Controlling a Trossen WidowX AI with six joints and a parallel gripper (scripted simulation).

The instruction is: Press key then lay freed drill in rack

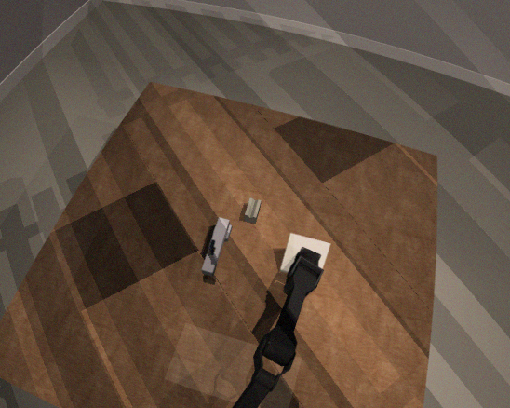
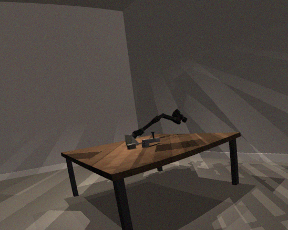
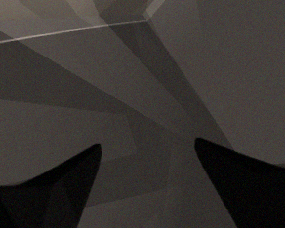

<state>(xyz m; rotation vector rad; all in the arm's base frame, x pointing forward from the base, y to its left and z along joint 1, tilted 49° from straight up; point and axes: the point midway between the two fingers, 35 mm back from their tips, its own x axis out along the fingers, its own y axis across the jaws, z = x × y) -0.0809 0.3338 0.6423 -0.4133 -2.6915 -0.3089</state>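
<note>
My gripper (image 3: 147, 145) (image 2: 185, 119) is open and empty. It is raised high above the table, away from the objects and facing a wall; it is outside the top view. A long grey fixture (image 1: 220, 233) (image 2: 145, 143) stands on the table. A thin black upright piece (image 2: 153, 135) with a wider top rises from it. Whether this is the drill or the key is too small to tell. A small grey tab (image 1: 228, 232) juts from the fixture's side. A small pale grooved block (image 1: 248, 210), apparently the rack, lies beside the fixture. The wrist view shows none of these.
A white plate (image 1: 290, 247) lies at the arm's base, right of the fixture in the top view. The arm (image 1: 281, 345) (image 2: 157, 118) reaches up from there and leaves that view at the bottom. The wooden table (image 1: 244, 158) (image 2: 148, 158) has open edges.
</note>
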